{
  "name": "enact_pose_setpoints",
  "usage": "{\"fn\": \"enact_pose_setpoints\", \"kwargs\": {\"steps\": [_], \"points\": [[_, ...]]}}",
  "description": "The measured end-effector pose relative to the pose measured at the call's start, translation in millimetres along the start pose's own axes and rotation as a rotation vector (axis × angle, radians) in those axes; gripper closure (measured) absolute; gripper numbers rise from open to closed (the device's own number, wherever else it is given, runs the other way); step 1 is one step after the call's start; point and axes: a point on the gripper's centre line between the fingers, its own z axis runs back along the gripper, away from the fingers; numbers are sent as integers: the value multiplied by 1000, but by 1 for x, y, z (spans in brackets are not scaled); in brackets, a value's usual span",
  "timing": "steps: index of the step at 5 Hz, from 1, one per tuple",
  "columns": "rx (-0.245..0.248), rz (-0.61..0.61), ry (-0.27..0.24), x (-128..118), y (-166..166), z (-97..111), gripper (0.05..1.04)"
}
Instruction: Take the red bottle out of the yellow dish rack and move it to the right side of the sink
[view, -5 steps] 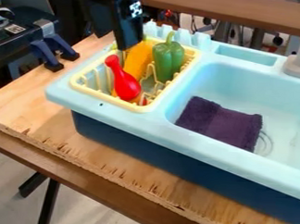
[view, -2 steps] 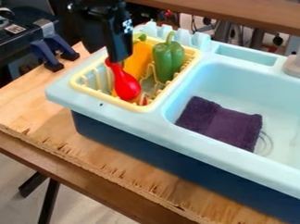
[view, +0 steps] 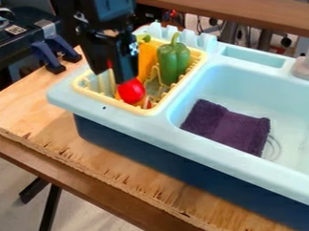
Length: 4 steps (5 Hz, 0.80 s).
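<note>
The black gripper [view: 111, 76] hangs over the left part of the yellow dish rack [view: 111, 104], its two fingers apart. Between them shows a bit of the neck of a red object shaped like a bowling pin [view: 131, 91]; its round end sticks out below the right finger, leaning in the rack. Behind it stands a yellow-orange item [view: 146, 62], partly hidden by the gripper. A green bell pepper [view: 173, 61] sits upright at the rack's right side.
The rack sits in the left part of a light blue toy sink [view: 200, 155]. A folded dark purple cloth [view: 226, 125] lies in the basin. The grey faucet base [view: 307, 70] rises at the right edge. Blue clamps [view: 54, 54] grip the wooden table [view: 30, 103] at upper left.
The gripper has come down and slightly left, from above the back of the rack to around the red object's neck, hiding most of it. The rack's contents look unmoved.
</note>
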Motion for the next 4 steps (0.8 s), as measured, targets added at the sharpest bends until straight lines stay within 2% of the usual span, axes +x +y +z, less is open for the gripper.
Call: {"fn": "enact_pose_setpoints", "kwargs": {"steps": [1, 2, 3, 4], "points": [[11, -14, 37, 7, 0, -17, 90], [25, -19, 12, 14, 2, -13, 144], [20, -24, 8, 15, 1, -13, 451], [26, -29, -6, 15, -2, -9, 692]]}}
